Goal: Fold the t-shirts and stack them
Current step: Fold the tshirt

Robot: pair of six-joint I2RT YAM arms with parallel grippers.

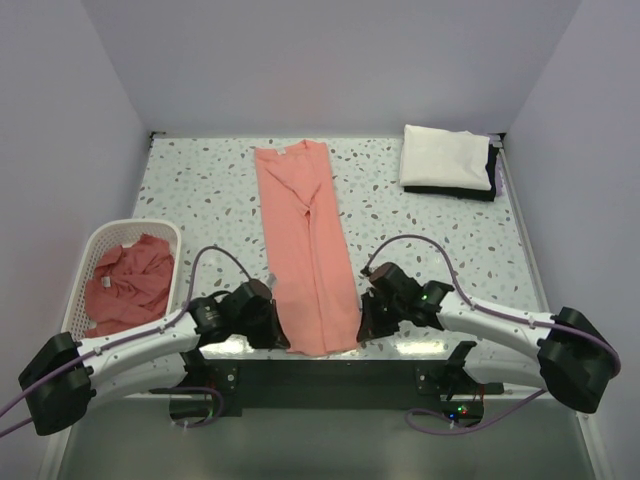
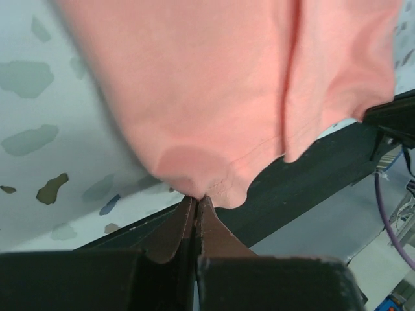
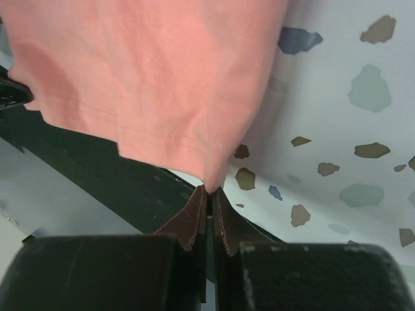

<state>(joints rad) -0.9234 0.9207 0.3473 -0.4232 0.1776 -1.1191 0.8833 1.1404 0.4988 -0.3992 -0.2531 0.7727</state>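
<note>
A salmon-pink t-shirt lies folded into a long narrow strip down the middle of the table, neck end far, hem at the near edge. My left gripper is shut on the hem's near left corner. My right gripper is shut on the hem's near right corner. Both corners are right at the table's near edge. More pink t-shirts lie crumpled in the white basket at the left.
A folded white cloth on top of a dark one sits at the far right corner. The black table edge runs just under both grippers. Walls close the table on three sides.
</note>
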